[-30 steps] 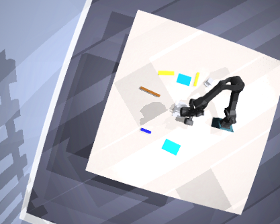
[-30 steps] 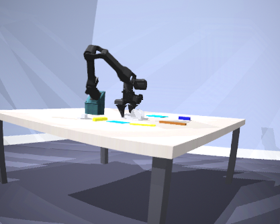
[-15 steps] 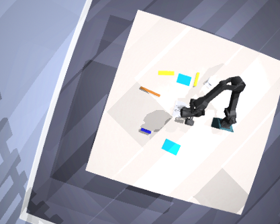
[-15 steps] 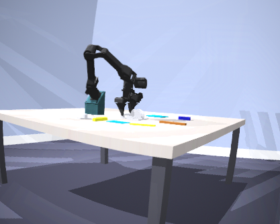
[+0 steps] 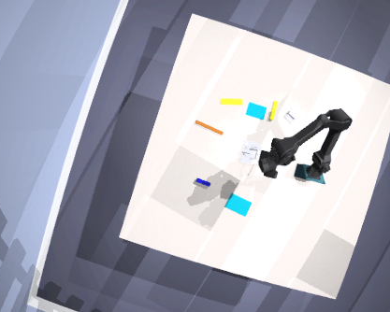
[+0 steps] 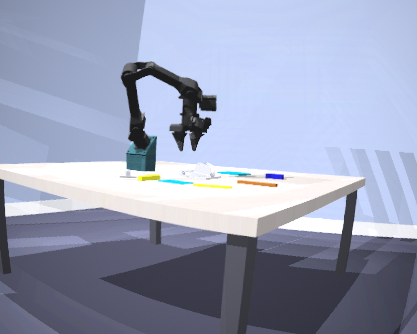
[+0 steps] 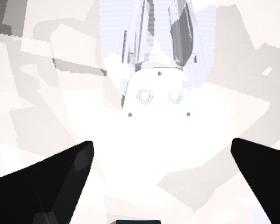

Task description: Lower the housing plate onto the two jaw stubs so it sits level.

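Note:
The white housing plate (image 7: 159, 107) lies over the near ends of the two jaws, with two round pin ends showing in its ringed holes. It looks flat from above, but a small gap under it cannot be ruled out. The two jaws, left (image 7: 144, 32) and right (image 7: 183, 40), run away from it over the wide pale base (image 7: 111, 25). The whole white assembly (image 5: 250, 152) (image 6: 202, 171) stands on the table. My gripper (image 6: 187, 149) (image 7: 164, 146) is open and empty, raised above the table, with its fingertips apart and clear of the plate.
Around the assembly on the table (image 6: 225, 206) lie cyan pads (image 5: 256, 110) (image 5: 238, 205), yellow bars (image 5: 231, 102) (image 5: 273, 110), an orange bar (image 5: 209, 127) and a blue block (image 5: 203, 182). A small white part (image 5: 290, 116) (image 6: 128, 174) lies beside a yellow bar.

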`<state>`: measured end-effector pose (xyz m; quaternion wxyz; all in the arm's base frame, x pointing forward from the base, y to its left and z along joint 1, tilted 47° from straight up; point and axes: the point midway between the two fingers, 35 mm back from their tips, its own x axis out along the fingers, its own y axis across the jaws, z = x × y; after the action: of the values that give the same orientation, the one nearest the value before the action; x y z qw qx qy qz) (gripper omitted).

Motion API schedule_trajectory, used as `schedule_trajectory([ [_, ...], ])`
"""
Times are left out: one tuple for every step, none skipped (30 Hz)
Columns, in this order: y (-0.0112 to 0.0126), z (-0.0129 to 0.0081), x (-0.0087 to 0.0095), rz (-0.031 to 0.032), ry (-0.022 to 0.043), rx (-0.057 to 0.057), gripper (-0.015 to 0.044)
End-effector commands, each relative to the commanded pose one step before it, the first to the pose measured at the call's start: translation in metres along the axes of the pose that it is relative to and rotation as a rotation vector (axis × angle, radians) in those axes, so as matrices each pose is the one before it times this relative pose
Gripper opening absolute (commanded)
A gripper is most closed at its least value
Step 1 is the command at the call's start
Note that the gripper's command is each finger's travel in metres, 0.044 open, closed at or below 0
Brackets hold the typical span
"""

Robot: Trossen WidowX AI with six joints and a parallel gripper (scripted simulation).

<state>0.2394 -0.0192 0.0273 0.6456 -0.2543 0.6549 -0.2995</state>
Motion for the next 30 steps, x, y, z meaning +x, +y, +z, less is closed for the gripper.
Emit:
schedule_trajectory([
  [0.00365,-0.02043,-0.02200,0.00566,0.00314,-0.0017,0.0440],
  [0.00002,-0.00708,-0.00669,-0.00200,0.00281,0.0011,0.0440],
  [-0.00031,-0.00600,-0.00539,-0.00256,0.00235,0.0011,0.0440],
  [-0.00033,-0.00364,-0.00315,-0.00193,0.00140,0.0008,0.0440],
  [-0.00014,-0.00122,-0.00104,-0.00071,0.00046,0.0003,0.0440],
  [0.00000,0.00000,0.00000,0.00000,0.00000,0.0000,0.0440],
  [0.00000,0.00000,0.00000,0.00000,0.00000,0.0000,0.0440],
  [0.00000,0.00000,0.00000,0.00000,0.00000,0.0000,0.0440],
  [0.00000,0.00000,0.00000,0.00000,0.00000,0.0000,0.0440],
  [0.00000,0.00000,0.00000,0.00000,0.00000,0.0000,0.0440],
  [0.00000,0.00000,0.00000,0.00000,0.00000,0.0000,0.0440],
  [0.00000,0.00000,0.00000,0.00000,0.00000,0.0000,0.0440],
  [0.00000,0.00000,0.00000,0.00000,0.00000,0.0000,0.0440],
  [0.00000,0.00000,0.00000,0.00000,0.00000,0.0000,0.0440],
  [0.00000,0.00000,0.00000,0.00000,0.00000,0.0000,0.0440],
  [0.00000,0.00000,0.00000,0.00000,0.00000,0.0000,0.0440],
  [0.00000,0.00000,0.00000,0.00000,0.00000,0.0000,0.0440],
  [0.00000,0.00000,0.00000,0.00000,0.00000,0.0000,0.0440],
  [0.00000,0.00000,0.00000,0.00000,0.00000,0.0000,0.0440],
  [0.00000,0.00000,0.00000,0.00000,0.00000,0.0000,0.0440],
  [0.00000,0.00000,0.00000,0.00000,0.00000,0.0000,0.0440],
  [0.00000,0.00000,0.00000,0.00000,0.00000,0.0000,0.0440],
  [0.00000,0.00000,0.00000,0.00000,0.00000,0.0000,0.0440],
  [0.00000,0.00000,0.00000,0.00000,0.00000,0.0000,0.0440],
  [0.00000,0.00000,0.00000,0.00000,0.00000,0.0000,0.0440],
  [0.00000,0.00000,0.00000,0.00000,0.00000,0.0000,0.0440],
  [0.00000,0.00000,0.00000,0.00000,0.00000,0.0000,0.0440],
  [0.00000,0.00000,0.00000,0.00000,0.00000,0.0000,0.0440],
  [0.00000,0.00000,0.00000,0.00000,0.00000,0.0000,0.0440],
  [0.00000,0.00000,0.00000,0.00000,0.00000,0.0000,0.0440],
])
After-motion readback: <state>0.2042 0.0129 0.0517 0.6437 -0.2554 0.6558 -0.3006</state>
